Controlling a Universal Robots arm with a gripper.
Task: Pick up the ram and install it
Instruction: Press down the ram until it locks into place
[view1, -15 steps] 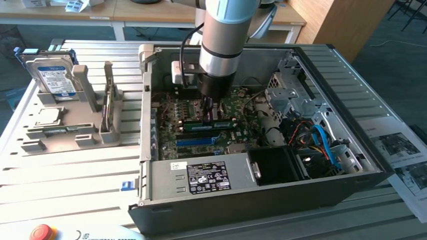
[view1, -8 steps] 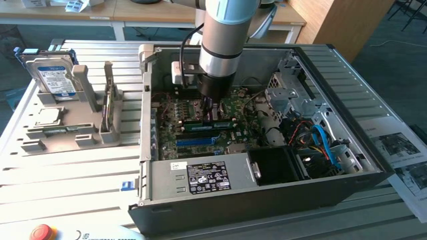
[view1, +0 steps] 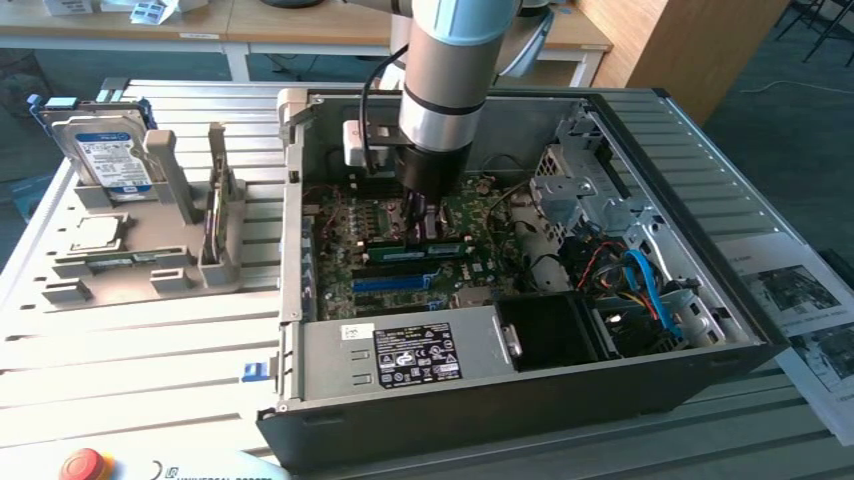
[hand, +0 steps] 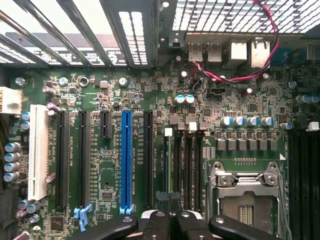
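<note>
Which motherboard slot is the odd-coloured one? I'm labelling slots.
The long blue slot. It stands among black slots, with a white slot off to one side.

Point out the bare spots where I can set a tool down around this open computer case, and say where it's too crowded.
Free: the slatted table in front of the grey parts holder, left of the computer case in the exterior view. Crowded: inside the case, where the gripper hangs over the motherboard beside tangled cables; the holder carries a hard drive.

Green ram (hand: 168, 165) edge-on, upright in a black motherboard slot beside the CPU socket (hand: 247, 192).
</note>
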